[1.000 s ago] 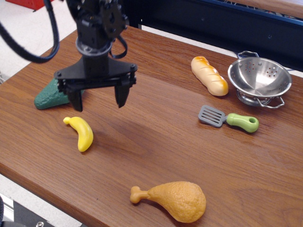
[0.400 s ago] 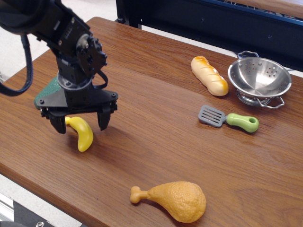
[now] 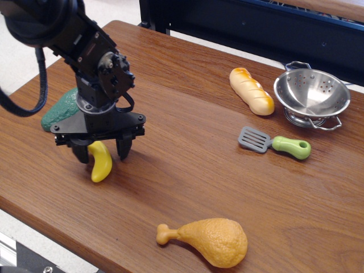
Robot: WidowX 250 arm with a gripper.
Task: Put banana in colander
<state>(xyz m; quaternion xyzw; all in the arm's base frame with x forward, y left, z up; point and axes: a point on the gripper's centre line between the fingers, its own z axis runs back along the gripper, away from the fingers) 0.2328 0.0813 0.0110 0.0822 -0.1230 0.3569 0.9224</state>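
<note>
The yellow banana lies on the wooden table at the front left. My black gripper is lowered over it, open, with one finger on each side of the banana's upper part; its top end is hidden behind the fingers. The shiny steel colander stands upright and empty at the far right of the table, far from the gripper.
A tan bread loaf lies left of the colander. A grey spatula with a green handle lies in front of it. An orange drumstick lies near the front edge. A green object sits behind the gripper.
The gripper moved left and down from above the table to straddle the banana, then shifted slightly right and lower. The banana has stayed in place.
</note>
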